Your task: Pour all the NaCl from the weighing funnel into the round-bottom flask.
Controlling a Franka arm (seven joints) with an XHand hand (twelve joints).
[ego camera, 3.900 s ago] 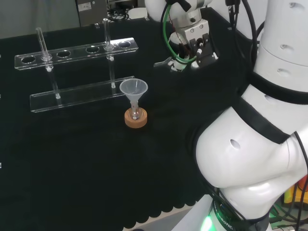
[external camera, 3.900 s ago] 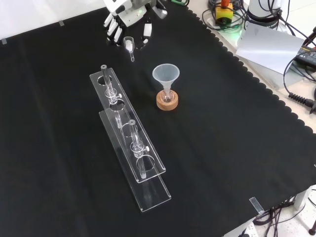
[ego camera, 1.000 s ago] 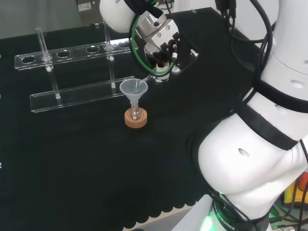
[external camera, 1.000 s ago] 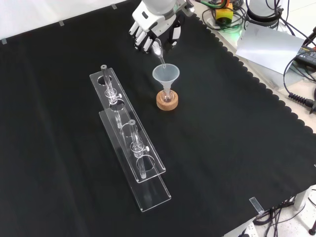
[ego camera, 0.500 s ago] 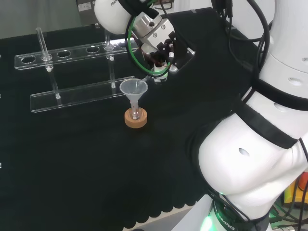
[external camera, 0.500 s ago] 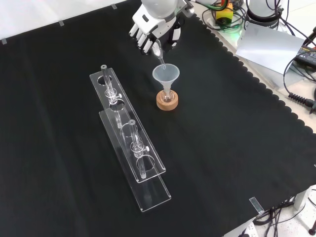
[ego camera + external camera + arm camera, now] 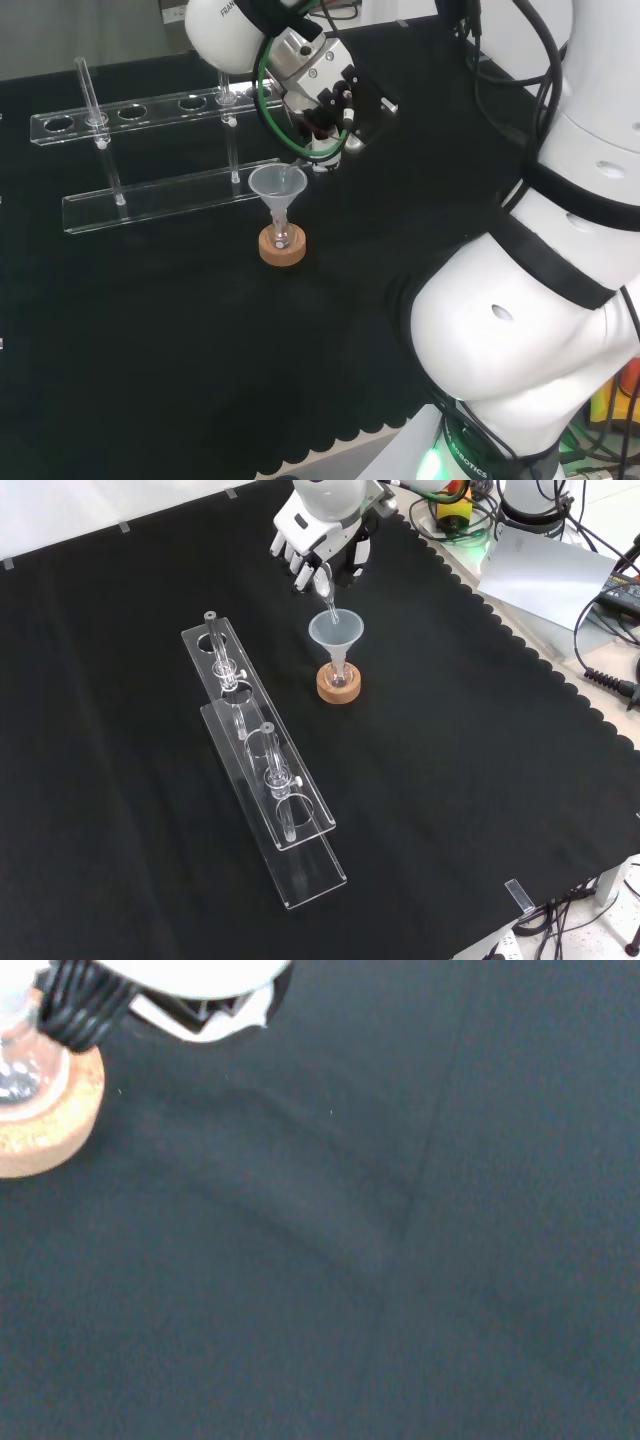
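The hand (image 7: 318, 532) is gripping 1 weighing funnel (image 7: 323, 588), tipping it into 1 funnel (image 7: 336, 631) sitting in the round-bottom flask (image 7: 338, 678) on 1 cork ring (image 7: 338, 687).

1. One hand (image 7: 318, 535) is showing, holding one small weighing funnel (image 7: 322, 585).
2. One large funnel (image 7: 336, 632) is sitting in one flask (image 7: 339, 676).
3. One cork ring (image 7: 338, 686) is lying on the surface (image 7: 480, 780).
4. One clear rack (image 7: 262, 770) is standing empty.
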